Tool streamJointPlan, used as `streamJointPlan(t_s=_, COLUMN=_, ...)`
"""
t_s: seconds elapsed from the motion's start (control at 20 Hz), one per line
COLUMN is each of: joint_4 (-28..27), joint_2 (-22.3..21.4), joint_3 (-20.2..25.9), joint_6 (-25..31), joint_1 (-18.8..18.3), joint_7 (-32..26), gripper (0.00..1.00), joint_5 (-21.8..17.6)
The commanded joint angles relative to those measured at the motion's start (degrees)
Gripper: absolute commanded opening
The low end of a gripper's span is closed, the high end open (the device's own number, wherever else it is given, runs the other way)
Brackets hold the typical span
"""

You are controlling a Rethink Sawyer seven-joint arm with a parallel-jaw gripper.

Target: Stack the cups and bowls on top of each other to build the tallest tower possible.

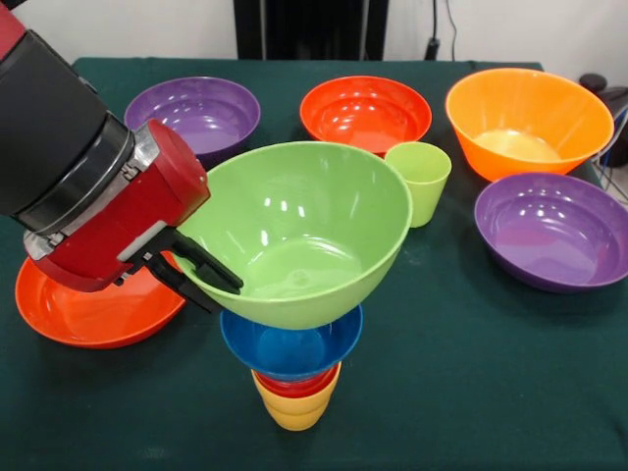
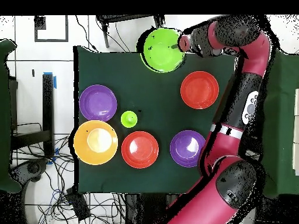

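Observation:
The tower stands at the table's near edge: a yellow cup point(image 1: 294, 414) lowest, a red cup point(image 1: 294, 385) in it, then the small blue bowl point(image 1: 291, 349). The wide light green bowl point(image 1: 299, 231) is held above the blue bowl, tilted toward the camera. My gripper point(image 1: 224, 296) is shut on the green bowl's left rim, one black finger inside and one outside. In the overhead view the green bowl point(image 2: 162, 49) hides the pieces under it, and the gripper point(image 2: 180, 44) is at its rim. A light green cup point(image 1: 420, 179) stands upright behind the tower.
Loose bowls lie around the tower: purple point(image 1: 191, 113), red-orange point(image 1: 365, 110) and large orange point(image 1: 530, 118) at the far side, a second purple bowl point(image 1: 554, 231) at the right, and a second red-orange bowl point(image 1: 93, 312) at the left, partly under my arm.

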Motion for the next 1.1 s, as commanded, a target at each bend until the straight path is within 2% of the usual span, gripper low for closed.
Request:
streamJointPlan(t_s=0.05, joint_4=-3.94, joint_2=-0.51, joint_3=-5.80, joint_6=-1.39, joint_1=2.92, joint_7=-9.00, gripper=0.00, joint_5=-1.31)
streamJointPlan(t_s=0.5, joint_4=-3.84, joint_2=0.03, joint_3=-5.73, joint_6=-2.93, joint_1=3.09, joint_7=-8.59, gripper=0.00, joint_5=-1.00)
streamJointPlan(t_s=1.1, joint_4=-8.21, joint_2=0.75, joint_3=-3.07, joint_6=-1.21, joint_1=4.19, joint_7=-12.54, gripper=0.00, joint_5=-4.29)
